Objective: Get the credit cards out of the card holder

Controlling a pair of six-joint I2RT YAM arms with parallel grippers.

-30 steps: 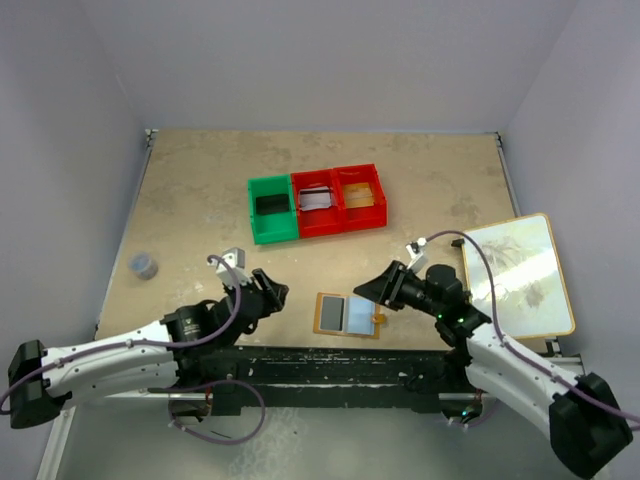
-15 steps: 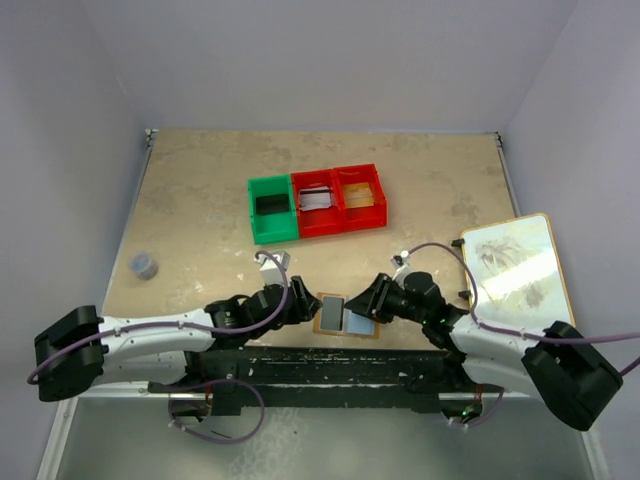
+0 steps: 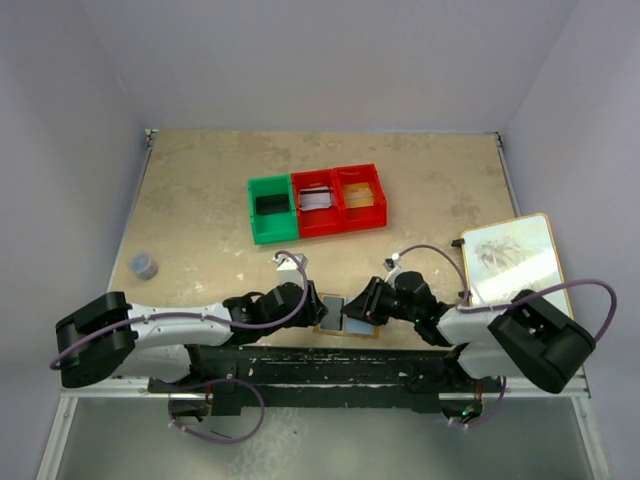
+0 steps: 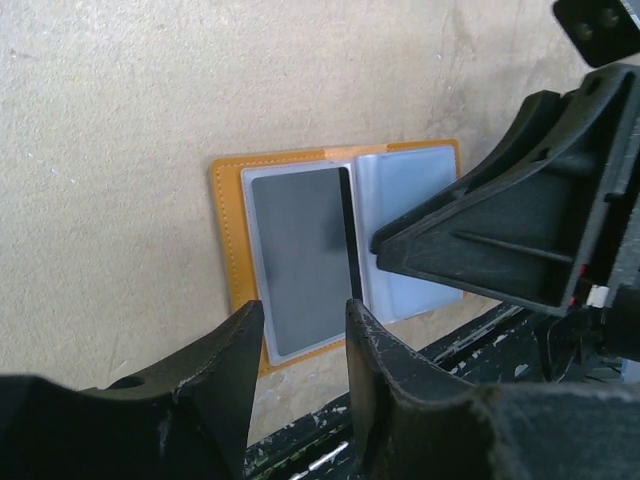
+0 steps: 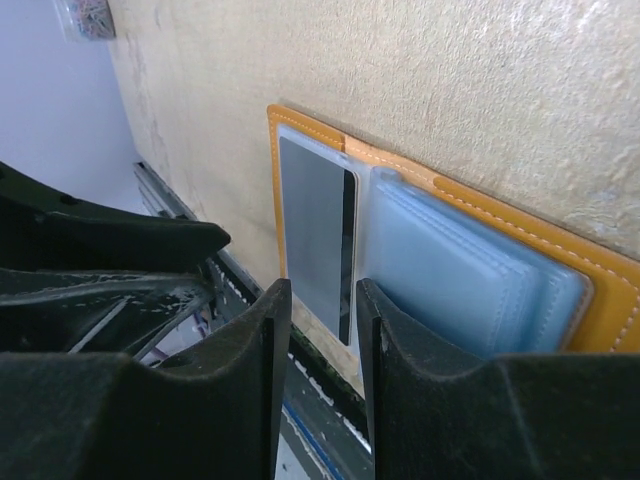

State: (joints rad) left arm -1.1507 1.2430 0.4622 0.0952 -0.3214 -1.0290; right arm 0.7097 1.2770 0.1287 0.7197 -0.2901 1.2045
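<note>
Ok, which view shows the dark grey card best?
Left wrist: the dark grey card lies near face-on in the open card holder. Right wrist shows it slanted; top external shows it tiny.

Card holder (image 4: 226, 250): orange-tan outer, pale stitching along border; inner pockets (image 4: 405, 190) pale blue-grey, translucent. Card (image 4: 300, 260) in left pocket: dark grey, black edge stripe. Bench (image 3: 200, 200): mottled beige. Green bin (image 3: 272, 234); red bin (image 3: 318, 226); second red bin (image 3: 365, 218). Board (image 3: 515, 265): white, tan edge, faint grey markings. Small round object (image 3: 144, 265): possibly grey-blue, too small to tell
</note>
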